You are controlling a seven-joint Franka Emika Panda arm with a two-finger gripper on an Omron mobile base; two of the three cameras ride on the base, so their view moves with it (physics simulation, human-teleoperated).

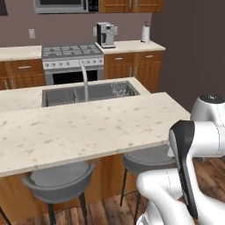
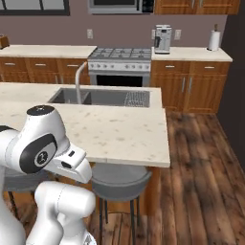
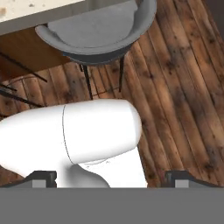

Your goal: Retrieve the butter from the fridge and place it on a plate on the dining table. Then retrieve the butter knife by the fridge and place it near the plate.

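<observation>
1. Arm folded low and close to the base. In the left base view a white link with a dark joint band rises at lower right; in the right base view the rounded elbow sits at lower left, in front of the dining table [image 2: 119, 129].
2. The hand points down toward the wooden floor [image 3: 183, 87]. In the hand view the gripper [image 3: 111, 179] shows as two small dark fingertips [image 3: 41, 178] at the bottom corners, well apart: jaws spread, nothing between them.
3. Dining table: beige speckled worktop [image 1: 88, 127] with brown wooden sides, stretching across both base views. A sink [image 1: 88, 93] with a curved faucet [image 1: 83, 79] is set into its far part.
4. Two grey stools tucked under the near edge of the worktop: one [image 1: 59, 180] at left, one [image 1: 147, 160] partly hidden behind the arm. The hand view shows a stool seat [image 3: 100, 30] from above, its dark legs running down to the floor.
5. Behind: stove [image 2: 119, 64], coffee machine [image 2: 162, 38] and paper towel roll [image 2: 214, 40] on the wall counter, with wooden cabinets below.
6. Butter, plate, butter knife, fridge: cannot place any of them from these views.
7. Microwave [image 2: 119, 5] cut off at the top edge; a large part of the hand view is blocked.
</observation>
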